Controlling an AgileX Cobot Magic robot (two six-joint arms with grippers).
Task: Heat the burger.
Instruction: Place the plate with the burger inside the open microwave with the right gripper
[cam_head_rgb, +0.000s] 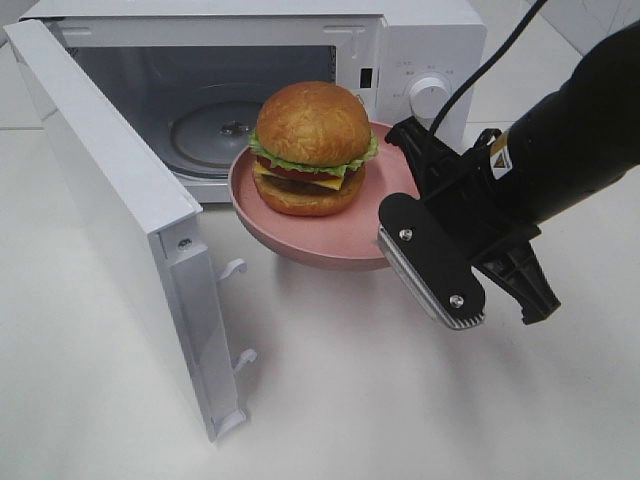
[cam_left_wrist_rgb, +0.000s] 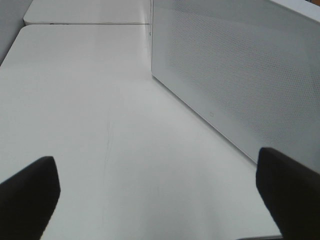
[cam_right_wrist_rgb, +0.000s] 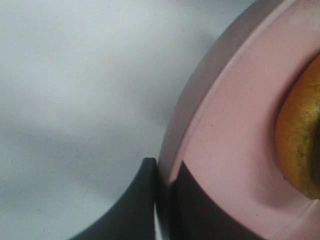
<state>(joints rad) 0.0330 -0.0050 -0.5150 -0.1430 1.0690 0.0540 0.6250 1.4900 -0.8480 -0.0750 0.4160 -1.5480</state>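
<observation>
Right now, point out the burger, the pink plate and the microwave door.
burger (cam_head_rgb: 311, 125), exterior high view, top bun
pink plate (cam_head_rgb: 330, 236), exterior high view, bare inner front
microwave door (cam_head_rgb: 130, 190), exterior high view, middle of panel

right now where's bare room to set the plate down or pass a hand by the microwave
Free: the table in front, between the open door and the right gripper; also the turntable inside the microwave. Crowded: the microwave's mouth, where the pink plate with the burger hangs.

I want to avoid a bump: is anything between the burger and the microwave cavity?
Nothing visible. The door is swung open leftward, the cavity shows only its turntable, and the burger on the pink plate is at the opening.
</observation>
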